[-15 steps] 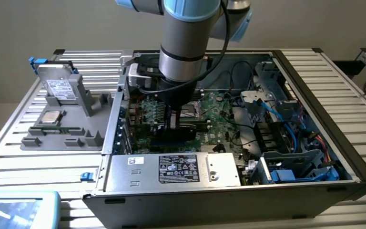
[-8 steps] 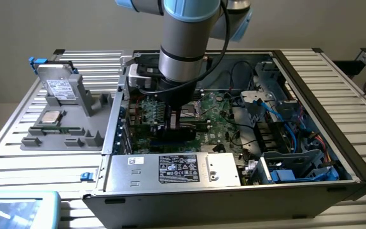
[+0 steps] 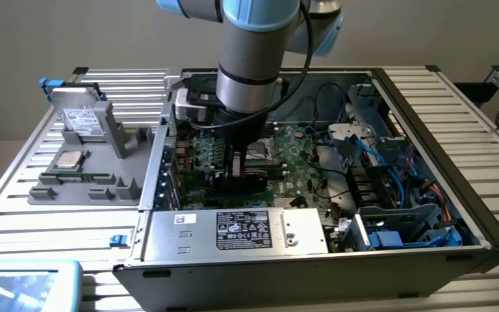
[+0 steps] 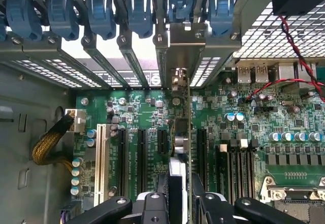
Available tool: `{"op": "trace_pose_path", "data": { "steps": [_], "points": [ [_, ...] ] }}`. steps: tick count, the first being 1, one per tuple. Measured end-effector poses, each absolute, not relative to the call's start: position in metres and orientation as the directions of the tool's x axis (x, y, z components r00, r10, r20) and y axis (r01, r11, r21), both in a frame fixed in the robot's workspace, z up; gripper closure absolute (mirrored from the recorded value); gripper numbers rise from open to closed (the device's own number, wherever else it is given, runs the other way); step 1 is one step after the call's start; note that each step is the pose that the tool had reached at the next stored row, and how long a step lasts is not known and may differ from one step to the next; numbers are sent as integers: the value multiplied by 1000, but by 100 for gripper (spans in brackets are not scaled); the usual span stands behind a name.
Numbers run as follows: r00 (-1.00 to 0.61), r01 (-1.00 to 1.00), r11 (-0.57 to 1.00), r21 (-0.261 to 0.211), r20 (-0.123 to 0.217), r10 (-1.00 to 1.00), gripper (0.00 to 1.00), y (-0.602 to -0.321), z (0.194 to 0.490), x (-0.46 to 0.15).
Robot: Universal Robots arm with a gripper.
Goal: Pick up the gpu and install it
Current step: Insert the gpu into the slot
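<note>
The gripper [image 4: 179, 203] clasps the gpu [image 4: 182, 137] on edge between its jaws, bracket ahead at the case's [image 3: 423, 117] rear wall, so the card meets the motherboard [image 4: 132, 107] slot below.

Matt green gpu [image 4: 189, 132] board, bare-metal bracket; glossy blue plastic clips [image 4: 101, 16].

Green motherboard [image 4: 152, 107], blue slot clips [image 4: 101, 16], white PCI slot [image 4: 100, 163], silver gpu [image 4: 184, 46] bracket.

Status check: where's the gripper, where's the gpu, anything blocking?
Gripper shut on gpu, inside the case. Card edge-on over motherboard slots, bracket at rear. Nothing seen blocking.
</note>
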State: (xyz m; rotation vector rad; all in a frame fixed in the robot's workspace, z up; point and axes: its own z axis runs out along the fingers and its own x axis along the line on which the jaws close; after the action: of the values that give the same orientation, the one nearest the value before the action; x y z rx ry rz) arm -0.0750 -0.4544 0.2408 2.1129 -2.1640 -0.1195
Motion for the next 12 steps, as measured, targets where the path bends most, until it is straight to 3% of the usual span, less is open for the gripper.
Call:
{"op": "trace_pose_path", "data": {
  "steps": [12],
  "points": [
    [-22, -990, 25, 136, 27, -999, 71, -454, 240, -75]
  ]
}}
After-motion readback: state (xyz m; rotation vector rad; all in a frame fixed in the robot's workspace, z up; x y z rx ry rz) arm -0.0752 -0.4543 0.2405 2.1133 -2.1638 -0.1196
